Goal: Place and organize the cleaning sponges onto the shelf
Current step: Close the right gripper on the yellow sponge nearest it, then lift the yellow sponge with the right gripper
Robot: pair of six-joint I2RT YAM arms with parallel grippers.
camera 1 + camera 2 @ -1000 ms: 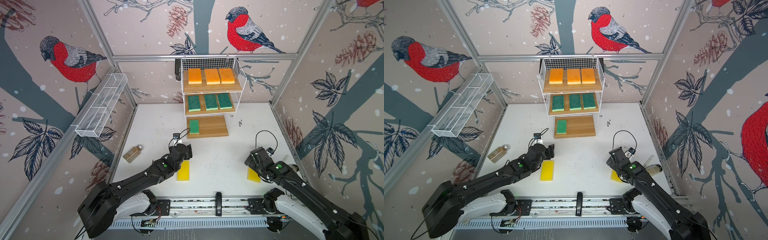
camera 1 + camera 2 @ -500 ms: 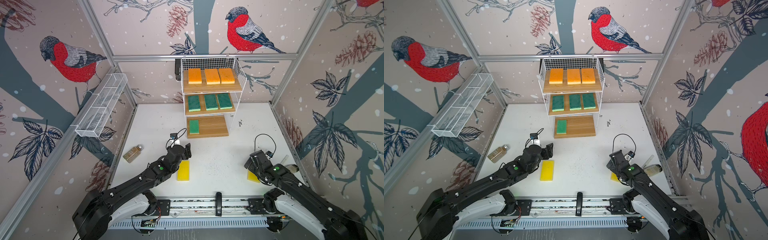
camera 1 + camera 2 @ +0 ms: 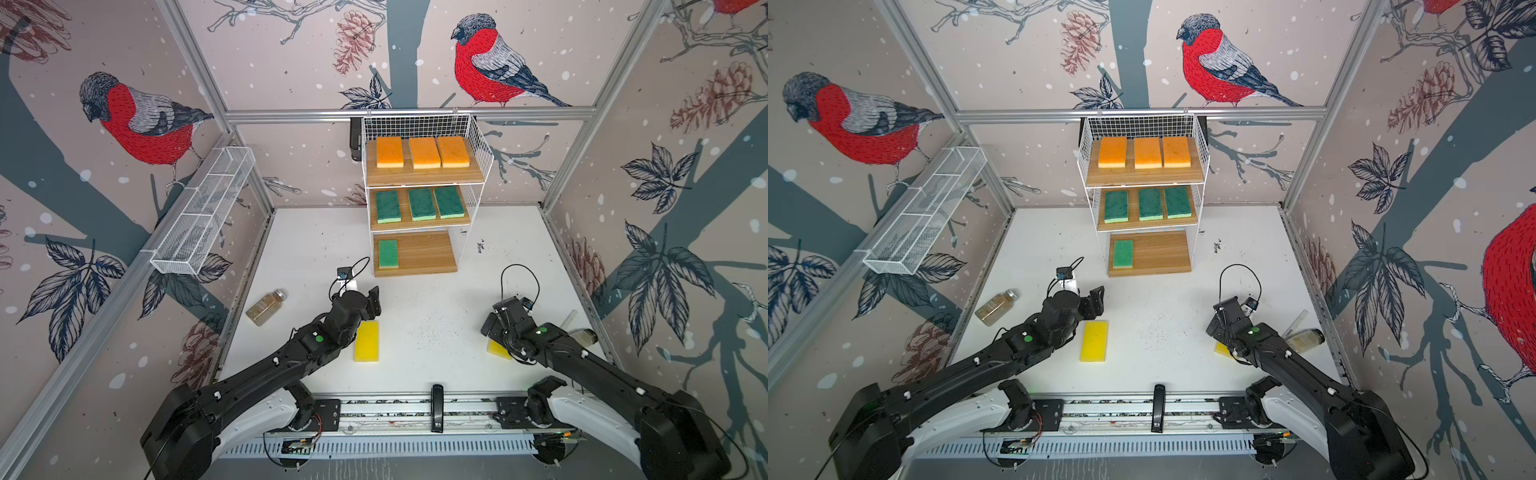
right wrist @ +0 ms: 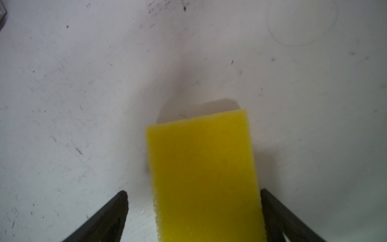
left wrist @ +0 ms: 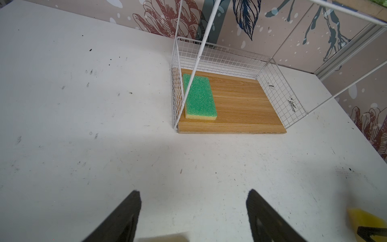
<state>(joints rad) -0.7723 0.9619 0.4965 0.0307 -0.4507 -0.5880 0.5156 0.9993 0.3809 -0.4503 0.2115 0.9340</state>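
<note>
the white desk (image 3: 436,299) is mostly bare. the wire shelf (image 3: 419,124) at its far end is nearly full: three orange sponges (image 3: 424,153) sit on the top board and three green sponges (image 3: 422,203) on the middle one. a lone green sponge (image 3: 388,253) sits at the left end of the bottom board (image 3: 428,253), with two places free beside it. two yellow ones lie flat on the desk near the front.

the right pincer (image 4: 193,191) stands apart, astride the right yellow sponge (image 4: 203,167). one finger is at its edge and there is a gap at the other, so nothing is clamped yet. closing that lopsided could, i think, shove or twist the soft thing. it could also catch only its end, so it droops and snags the shelf's wire side going in.

the left pincer (image 5: 193,191) is apart too, empty over bare desk, just beside the left yellow sponge (image 3: 366,340). both arms heading for that one board could clash.
</note>
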